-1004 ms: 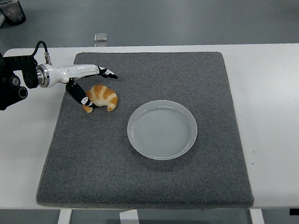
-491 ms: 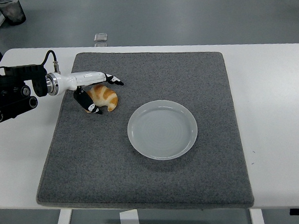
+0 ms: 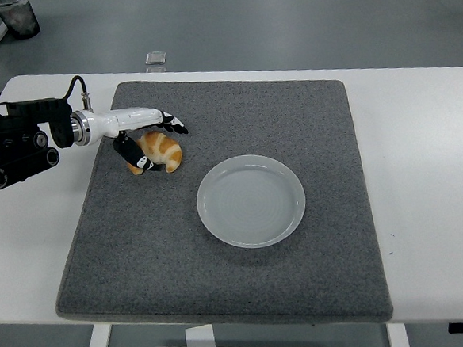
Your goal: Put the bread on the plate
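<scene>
A golden croissant lies on the grey mat, left of an empty white plate. My left hand reaches in from the left and is still open around the croissant: the fingers arch over its top and the thumb is at its near left side. The croissant still rests on the mat. My right arm does not show.
The mat lies on a white table. A small clear object sits at the table's far edge. The black left forearm lies over the table's left side.
The left hand slid right over the croissant and its fingers and thumb drew in around it. The croissant has hardly moved.
</scene>
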You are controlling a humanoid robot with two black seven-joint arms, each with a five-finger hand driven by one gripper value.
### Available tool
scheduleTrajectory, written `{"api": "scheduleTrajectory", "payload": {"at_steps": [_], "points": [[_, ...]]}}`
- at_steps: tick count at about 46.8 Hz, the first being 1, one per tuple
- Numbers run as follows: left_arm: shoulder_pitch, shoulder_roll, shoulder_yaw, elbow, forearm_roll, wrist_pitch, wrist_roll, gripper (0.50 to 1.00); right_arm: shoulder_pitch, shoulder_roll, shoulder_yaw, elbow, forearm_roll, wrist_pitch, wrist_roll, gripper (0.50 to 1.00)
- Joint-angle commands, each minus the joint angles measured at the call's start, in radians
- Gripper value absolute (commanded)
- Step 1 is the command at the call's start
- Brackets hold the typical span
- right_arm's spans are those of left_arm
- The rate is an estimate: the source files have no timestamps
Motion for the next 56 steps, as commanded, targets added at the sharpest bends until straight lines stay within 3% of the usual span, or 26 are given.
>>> {"api": "scheduleTrajectory", "payload": {"at_steps": [1,16,24,34,38,56], "points": [[0.003,-0.001,0.000,0.004,0.002,0.004,0.001,0.887,0.000,0.000,0.000,0.000,0.000,0.000,-0.001,0.952],[0.011,-0.021,0.015,0.004,0.002,0.027,0.001,0.861,0.000,0.000,0.000,0.000,0.000,0.000,0.001,0.952],[0.010,-0.021,0.020,0.004,0.002,0.027,0.001,0.814,0.000,0.000,0.000,-0.001,0.000,0.000,0.001,0.952],[0.008,-0.021,0.021,0.005,0.003,0.037,0.000,0.611,0.000,0.000,0.000,0.000,0.000,0.000,0.001,0.954],[0.008,-0.022,0.021,0.005,0.003,0.063,0.000,0.500,0.000,0.000,0.000,0.000,0.000,0.000,-0.001,0.954],[-0.013,-0.021,0.008,0.013,-0.008,0.078,0.000,0.500,0.000,0.000,0.000,0.000,0.000,0.000,0.001,0.952]]}}
